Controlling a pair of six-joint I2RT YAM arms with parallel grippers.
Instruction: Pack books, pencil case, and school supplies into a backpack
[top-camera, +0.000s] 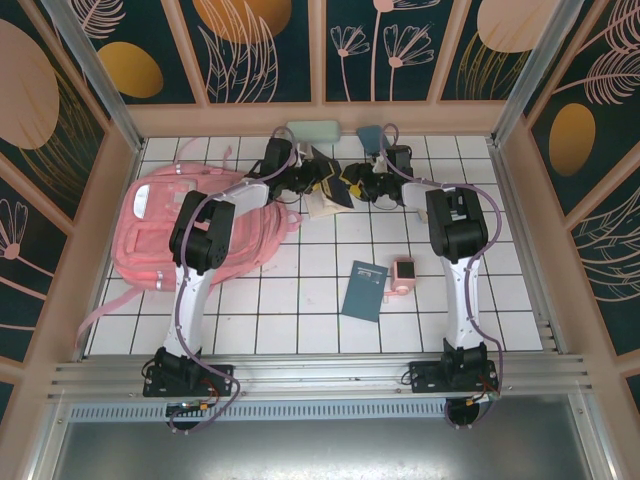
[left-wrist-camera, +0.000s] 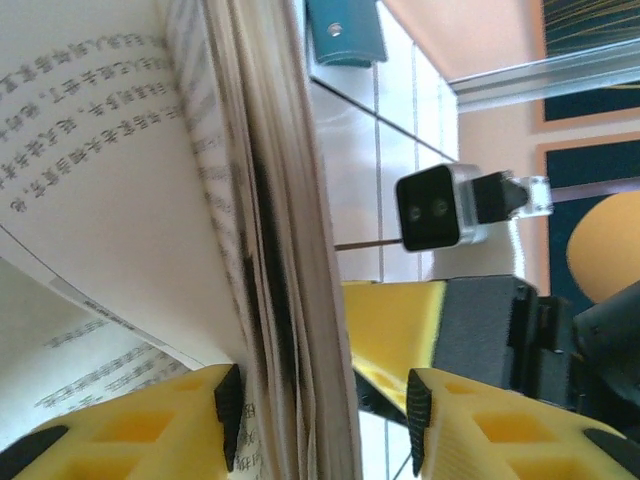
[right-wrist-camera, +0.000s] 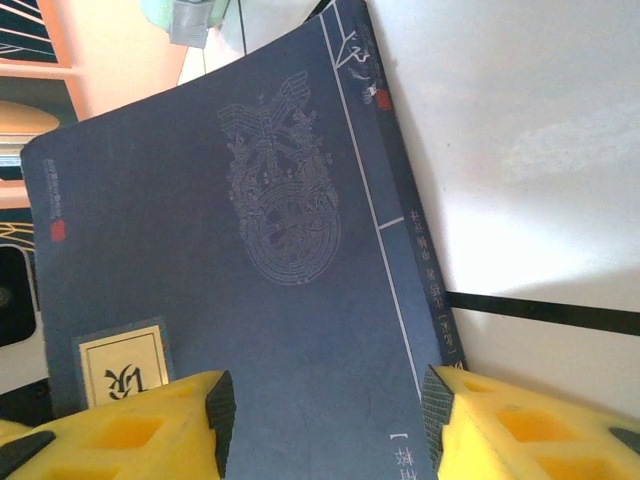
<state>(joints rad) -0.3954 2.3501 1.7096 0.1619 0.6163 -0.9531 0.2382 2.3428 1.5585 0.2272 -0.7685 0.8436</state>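
Navy book (top-camera: 326, 192): far middle of the table (top-camera: 300, 300), raised between the two grippers with its pages fanned open; no other item touches it.

Tool, left: left gripper (left-wrist-camera: 322, 402) straddles the page block. Jaws apart; one pad (left-wrist-camera: 228, 400) lies against the paper, and the other stands clear of the cover with a gap showing. Judged not clamped.

Tool, right: right gripper (right-wrist-camera: 328, 405) faces the blue cover. Jaws apart, nothing seen between them. The cover runs wider than the gap and lies beyond the fingertips; whether they touch it cannot be told.

Bearing, top view: the book sits at 4 o'clock of the left gripper and 9 o'clock of the right gripper, just beside both.

Long axis: in the left wrist view the page edges run straight away from the fingers, 12 to 6 o'clock; in the right wrist view the spine runs near 12 to 6, at the right-hand pad.

Destination: backpack (top-camera: 170, 228) at 9 o'clock of the book, on the left arm's side, so that arm is judged nearer for the carry. Which way its mouth faces is not legible.
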